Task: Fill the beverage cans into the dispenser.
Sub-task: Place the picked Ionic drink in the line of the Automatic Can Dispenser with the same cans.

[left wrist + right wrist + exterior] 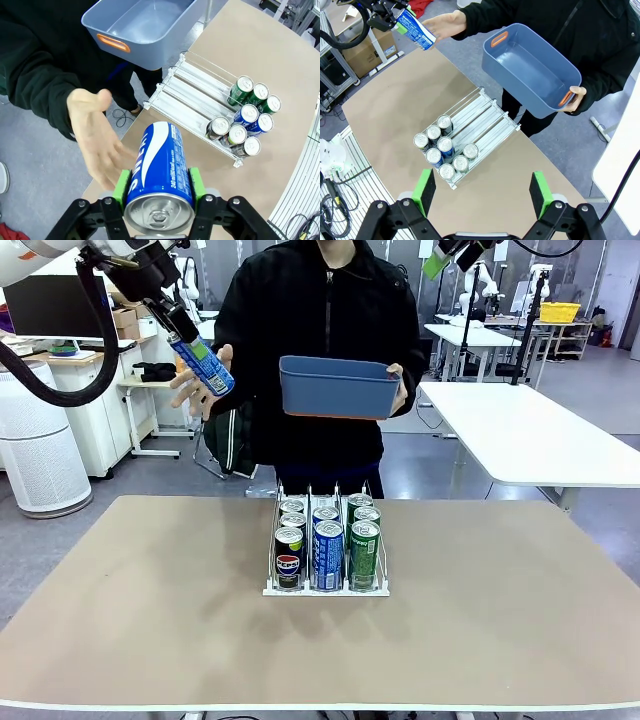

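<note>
High at the far left, the left claw (pixel 178 332) is clamped on a blue can (pixel 203 365) with white lettering, its green pads (pixel 121 184) pressing both sides near the silver top. The can hangs tilted in the air beyond the far edge of the desk (pixel 120 620), just beside the person's open hand (pixel 196 380); whether hand and can touch cannot be told.

Toward the middle, the dispenser (pixel 325 590) sits on the desk with three cans in each side lane and two in the middle one: black Pepsi cans (pixel 288 562) on the left, blue cans (pixel 328 552) in the centre, green cans (pixel 364 552) on the right, all crowded at the near lip. The far parts of the lanes lie bare. Behind it the person holds a blue bin (pixel 338 385), empty inside, by one end.

The right claw (pixel 482 192) hovers high over the near right of the desk, fingers wide apart and holding nothing.

The risks, as I judge them: the can must travel down and right into the middle lane, and the hand and bin lie close to that path. A tilted can could catch a wire divider, or roll into the wrong lane if released early.

The desk top is plain tan and matte. The room beyond holds white tables, a white cylindrical appliance (pixel 40 450) at far left and a yellow crate (pixel 559 311) at far right.
</note>
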Action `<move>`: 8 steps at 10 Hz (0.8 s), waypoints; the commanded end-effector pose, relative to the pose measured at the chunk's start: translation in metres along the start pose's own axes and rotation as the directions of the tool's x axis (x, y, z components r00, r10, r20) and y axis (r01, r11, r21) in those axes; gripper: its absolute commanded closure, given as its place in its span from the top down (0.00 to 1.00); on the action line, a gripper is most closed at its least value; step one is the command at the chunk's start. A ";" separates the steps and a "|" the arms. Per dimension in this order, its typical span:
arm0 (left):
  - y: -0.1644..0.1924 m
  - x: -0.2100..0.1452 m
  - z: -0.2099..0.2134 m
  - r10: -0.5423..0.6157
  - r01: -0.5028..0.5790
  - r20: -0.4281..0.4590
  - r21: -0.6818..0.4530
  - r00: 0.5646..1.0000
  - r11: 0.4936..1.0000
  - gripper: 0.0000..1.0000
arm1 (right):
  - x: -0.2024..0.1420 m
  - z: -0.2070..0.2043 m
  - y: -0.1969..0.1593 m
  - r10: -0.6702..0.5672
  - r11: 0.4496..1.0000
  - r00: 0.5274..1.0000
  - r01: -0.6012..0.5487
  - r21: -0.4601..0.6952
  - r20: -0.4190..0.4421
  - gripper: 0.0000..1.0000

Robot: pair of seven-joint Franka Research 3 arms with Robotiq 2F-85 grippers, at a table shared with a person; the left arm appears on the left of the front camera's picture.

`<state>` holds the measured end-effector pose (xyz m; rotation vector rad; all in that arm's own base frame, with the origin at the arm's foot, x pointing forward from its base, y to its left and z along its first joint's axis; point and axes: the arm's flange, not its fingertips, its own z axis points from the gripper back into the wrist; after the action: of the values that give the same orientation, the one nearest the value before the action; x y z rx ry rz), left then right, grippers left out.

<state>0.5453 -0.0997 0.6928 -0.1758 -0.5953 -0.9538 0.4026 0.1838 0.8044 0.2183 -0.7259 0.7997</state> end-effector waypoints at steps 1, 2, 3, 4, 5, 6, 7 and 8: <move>0.002 -0.001 0.003 -0.008 0.008 0.004 0.008 1.000 1.000 0.00 | 0.000 0.000 0.000 -0.002 1.000 1.000 0.002 0.002 0.000 1.00; 0.002 -0.001 0.003 -0.008 0.008 0.004 0.008 1.000 1.000 0.00 | 0.000 0.000 0.000 -0.002 1.000 1.000 0.002 0.002 0.000 1.00; 0.000 0.000 0.000 0.000 0.000 0.000 0.000 1.000 1.000 0.57 | 0.000 0.000 0.000 -0.002 1.000 1.000 0.002 0.002 0.000 1.00; -0.007 -0.001 0.001 0.002 -0.001 -0.041 0.005 0.999 1.000 0.57 | 0.000 0.000 0.000 -0.002 1.000 1.000 0.002 0.002 0.000 1.00; -0.024 0.000 0.003 0.036 -0.035 -0.066 0.018 0.997 0.999 0.57 | 0.000 0.000 0.000 -0.002 1.000 1.000 0.002 0.002 0.000 1.00; -0.044 0.006 0.004 0.070 -0.069 -0.042 0.020 0.997 0.997 0.57 | 0.000 0.000 0.000 -0.002 1.000 1.000 0.002 0.002 0.000 1.00; -0.066 0.009 0.005 0.092 -0.088 -0.056 0.073 0.994 0.994 0.57 | 0.000 0.000 0.000 -0.002 1.000 1.000 0.002 0.002 0.000 1.00; -0.091 0.010 -0.001 0.084 -0.081 -0.060 0.061 0.995 0.995 0.57 | 0.000 0.000 0.000 -0.002 1.000 1.000 0.002 0.002 0.000 1.00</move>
<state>0.5007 -0.1481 0.6955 -0.1420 -0.5382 -0.8819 0.4027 0.1838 0.8043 0.2184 -0.7257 0.7997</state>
